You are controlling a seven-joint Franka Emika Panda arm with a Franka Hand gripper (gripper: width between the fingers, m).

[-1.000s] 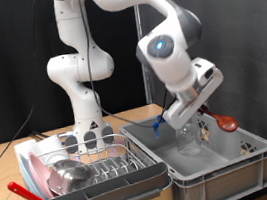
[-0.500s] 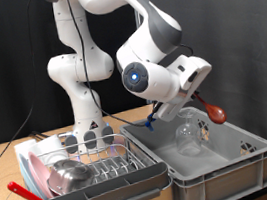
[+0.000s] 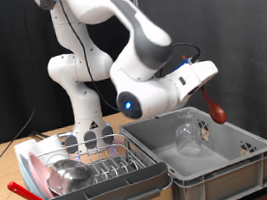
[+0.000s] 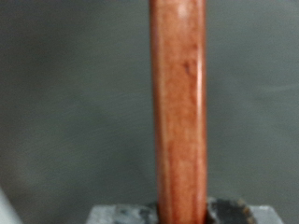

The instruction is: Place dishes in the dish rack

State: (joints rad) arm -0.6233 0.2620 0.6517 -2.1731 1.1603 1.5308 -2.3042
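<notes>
The end effector is raised above the grey tub, clamped on the handle of a red-brown utensil that hangs down from it with its rounded head lowest. The clear glass stands inside the tub. In the dish rack at the exterior view's left lie the steel bowl and pink plate.

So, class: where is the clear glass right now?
In the exterior view the glass stands inside the grey tub at the right, below the gripper's red utensil and right of the dish rack.
</notes>
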